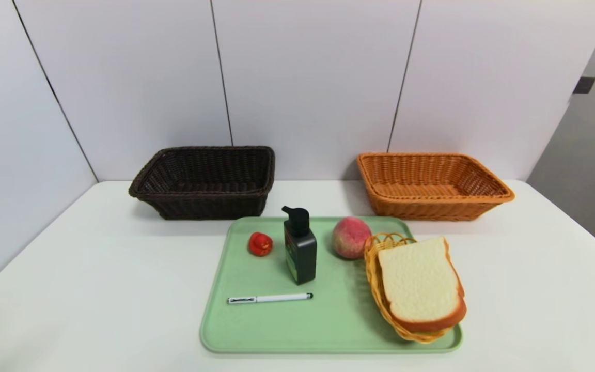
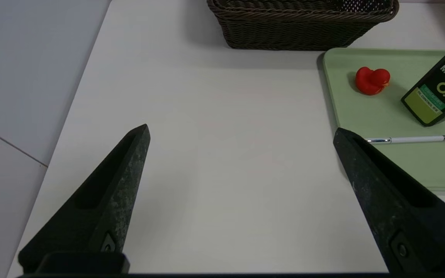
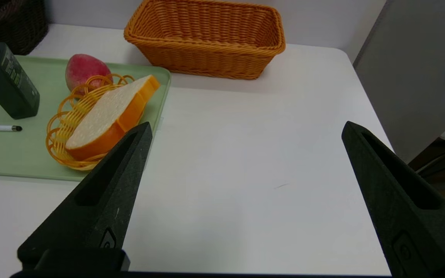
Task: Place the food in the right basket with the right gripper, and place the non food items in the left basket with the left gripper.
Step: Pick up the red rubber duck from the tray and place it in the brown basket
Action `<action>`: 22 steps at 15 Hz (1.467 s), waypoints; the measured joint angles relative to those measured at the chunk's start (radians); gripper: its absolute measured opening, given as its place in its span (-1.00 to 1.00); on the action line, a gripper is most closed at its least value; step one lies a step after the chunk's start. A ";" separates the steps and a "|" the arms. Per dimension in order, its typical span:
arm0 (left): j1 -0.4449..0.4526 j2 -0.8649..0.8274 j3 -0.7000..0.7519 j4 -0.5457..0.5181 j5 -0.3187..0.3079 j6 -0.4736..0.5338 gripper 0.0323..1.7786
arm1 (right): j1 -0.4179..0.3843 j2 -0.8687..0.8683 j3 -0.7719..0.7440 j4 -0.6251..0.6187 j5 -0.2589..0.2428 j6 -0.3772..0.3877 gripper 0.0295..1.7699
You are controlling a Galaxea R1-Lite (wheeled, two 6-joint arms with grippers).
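Observation:
On a green tray (image 1: pixel 256 330) lie a white bread slice (image 1: pixel 420 283) in a small yellow wicker dish (image 1: pixel 375 279), a pink-red peach (image 1: pixel 350 237), a black pump bottle (image 1: pixel 300 252), a red toy duck (image 1: pixel 260 244) and a white pen (image 1: pixel 270 298). The dark brown left basket (image 1: pixel 204 181) and orange right basket (image 1: pixel 432 185) stand empty behind the tray. My left gripper (image 2: pixel 242 133) is open over bare table left of the tray. My right gripper (image 3: pixel 247 129) is open over bare table right of the tray. Only the left one's tip shows in the head view.
The white table (image 1: pixel 70 289) ends at a white panel wall behind the baskets. The table's right edge (image 3: pixel 369 100) drops off beside a grey partition.

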 joint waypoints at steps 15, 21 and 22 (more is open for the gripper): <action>-0.149 0.473 -0.259 0.019 -0.180 -0.054 0.90 | 0.100 0.670 -0.370 0.011 0.196 0.001 0.92; -0.370 0.647 -0.375 0.045 -0.117 -0.198 0.90 | 0.221 0.772 -0.426 0.011 0.191 0.006 0.92; -0.402 0.682 -0.387 0.046 -0.082 -0.216 0.90 | 0.238 0.781 -0.429 0.009 0.189 0.006 0.92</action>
